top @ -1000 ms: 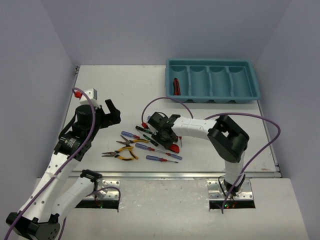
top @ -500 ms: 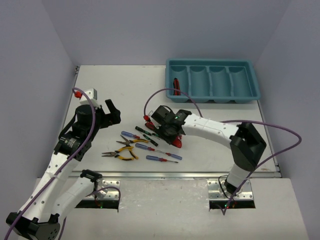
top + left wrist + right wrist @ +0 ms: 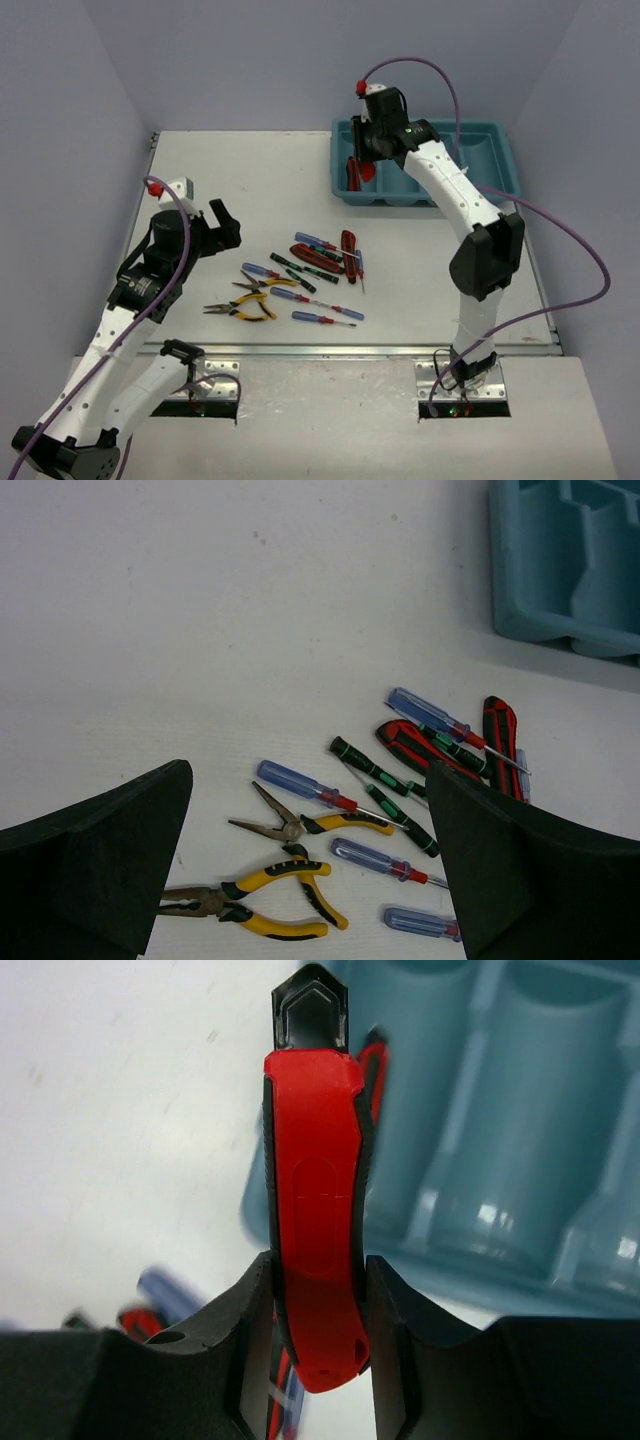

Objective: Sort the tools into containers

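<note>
My right gripper [image 3: 366, 166] is shut on a red-and-black utility knife [image 3: 315, 1210], held over the near left end of the teal tray [image 3: 428, 125]. Its fingers [image 3: 245, 1330] clamp the handle on both sides. Another utility knife [image 3: 350, 175] lies in the tray's leftmost compartment. The other tools lie in a loose pile mid-table: two yellow-handled pliers [image 3: 262, 905], blue-handled screwdrivers [image 3: 300, 785], black-and-green screwdrivers [image 3: 385, 780] and two utility knives [image 3: 500, 730]. My left gripper [image 3: 215, 228] hangs open to the left of the pile, with nothing between its fingers [image 3: 100, 860].
The tray's other three compartments [image 3: 445, 160] hold nothing that I can see. White walls enclose the table on the left, right and back. The right arm's purple cable [image 3: 560, 240] loops out over the table's right side.
The right arm lifted a utility knife from the pile and swung far and right to the tray's left end. The left arm has not moved.
</note>
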Robot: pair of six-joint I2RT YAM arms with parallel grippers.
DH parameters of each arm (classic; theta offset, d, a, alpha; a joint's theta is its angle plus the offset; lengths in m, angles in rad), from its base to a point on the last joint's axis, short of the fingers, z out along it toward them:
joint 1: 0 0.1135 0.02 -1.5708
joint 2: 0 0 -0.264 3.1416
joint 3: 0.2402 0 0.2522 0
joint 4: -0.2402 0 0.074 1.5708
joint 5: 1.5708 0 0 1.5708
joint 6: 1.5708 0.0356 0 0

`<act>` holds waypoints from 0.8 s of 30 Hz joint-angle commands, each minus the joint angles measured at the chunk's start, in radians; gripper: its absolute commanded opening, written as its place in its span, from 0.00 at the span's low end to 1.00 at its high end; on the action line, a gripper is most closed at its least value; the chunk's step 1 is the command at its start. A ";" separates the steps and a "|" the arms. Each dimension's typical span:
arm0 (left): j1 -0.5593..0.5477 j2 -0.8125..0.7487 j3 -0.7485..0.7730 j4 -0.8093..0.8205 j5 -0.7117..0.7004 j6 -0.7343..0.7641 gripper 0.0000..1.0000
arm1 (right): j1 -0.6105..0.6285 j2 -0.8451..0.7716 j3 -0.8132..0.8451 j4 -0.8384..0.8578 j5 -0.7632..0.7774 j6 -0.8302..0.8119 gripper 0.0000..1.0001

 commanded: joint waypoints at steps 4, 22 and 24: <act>0.011 -0.035 0.003 0.030 -0.021 0.003 1.00 | -0.070 0.331 0.397 0.039 0.161 0.135 0.00; 0.011 -0.029 0.003 0.035 -0.011 0.005 1.00 | -0.103 0.208 0.316 0.032 0.009 0.154 0.78; 0.011 -0.027 0.003 0.035 -0.011 0.005 1.00 | -0.092 0.136 0.229 0.033 0.006 0.145 0.77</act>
